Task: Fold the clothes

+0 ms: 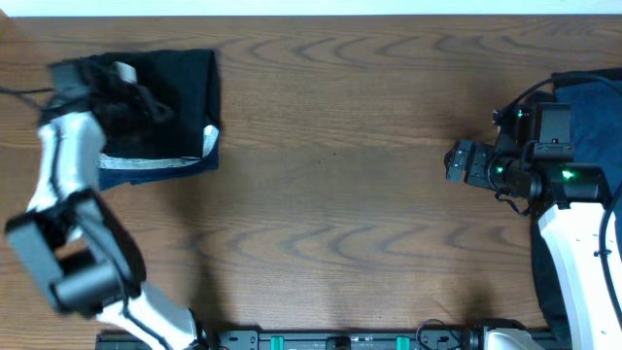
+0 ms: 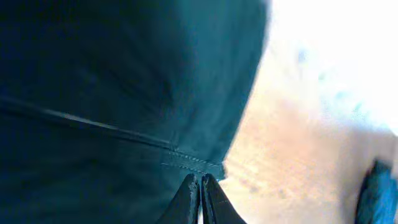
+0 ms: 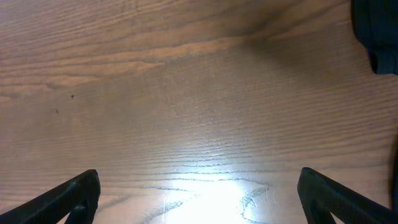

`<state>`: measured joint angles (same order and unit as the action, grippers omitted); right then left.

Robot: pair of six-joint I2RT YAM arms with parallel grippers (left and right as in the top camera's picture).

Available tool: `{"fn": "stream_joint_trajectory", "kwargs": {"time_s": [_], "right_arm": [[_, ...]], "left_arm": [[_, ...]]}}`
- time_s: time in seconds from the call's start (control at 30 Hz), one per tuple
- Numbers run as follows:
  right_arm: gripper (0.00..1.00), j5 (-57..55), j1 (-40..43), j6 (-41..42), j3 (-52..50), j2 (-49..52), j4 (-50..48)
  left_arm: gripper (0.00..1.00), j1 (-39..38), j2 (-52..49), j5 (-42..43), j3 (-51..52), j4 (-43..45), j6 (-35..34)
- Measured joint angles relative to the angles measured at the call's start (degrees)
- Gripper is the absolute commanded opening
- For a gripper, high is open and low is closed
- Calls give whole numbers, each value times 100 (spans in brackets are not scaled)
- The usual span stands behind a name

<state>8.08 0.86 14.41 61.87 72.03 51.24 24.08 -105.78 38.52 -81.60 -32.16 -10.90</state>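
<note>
At the far-left corner of the counter (image 1: 330, 194), the black shorts (image 1: 180, 92) lie as a flat, roughly square packet. A pale grey strip (image 1: 208, 142) shows at the packet's right edge, and a bluish edge runs along its near side. The left fingers (image 1: 134, 103) sit over the left half of the shorts, with the white left arm (image 1: 60, 165) bent back toward the near edge.

From the left wrist, the left fingers (image 2: 200, 198) are pressed together with only a hairline between them. Their tips are right at a stitched hem (image 2: 186, 163) of dark cloth that fills most of the view. I cannot tell whether any cloth is caught between them.

Over on the right, the right fingers (image 1: 455, 160) hover above bare wood, well apart from the shorts. From the right wrist, the right fingers (image 3: 74, 196) are spread wide with nothing between them but wood grain and a glare patch. A navy cloth (image 1: 591, 102) lies at the far-right edge, partly under the right arm, and shows as a dark corner (image 3: 376, 31) in the right wrist view.
</note>
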Motion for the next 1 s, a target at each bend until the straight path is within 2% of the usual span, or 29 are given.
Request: {"fn": "stream_joint_trajectory", "kwargs": {"time_s": [0.17, 0.43, 0.67, 1.0], "right_arm": [[99, 2, 0, 0, 0, 0, 0], [99, 0, 0, 0, 0, 0, -2], [99, 2, 0, 0, 0, 0, -2], [99, 2, 0, 0, 0, 0, -2]], "left_arm": [[6, 769, 599, -98, -205, -59, -271], [6, 1484, 131, -164, 105, -136, -411], [6, 1801, -546, -166, 264, -282, -420], [6, 1880, -527, 37, 284, -278, -433]]}}
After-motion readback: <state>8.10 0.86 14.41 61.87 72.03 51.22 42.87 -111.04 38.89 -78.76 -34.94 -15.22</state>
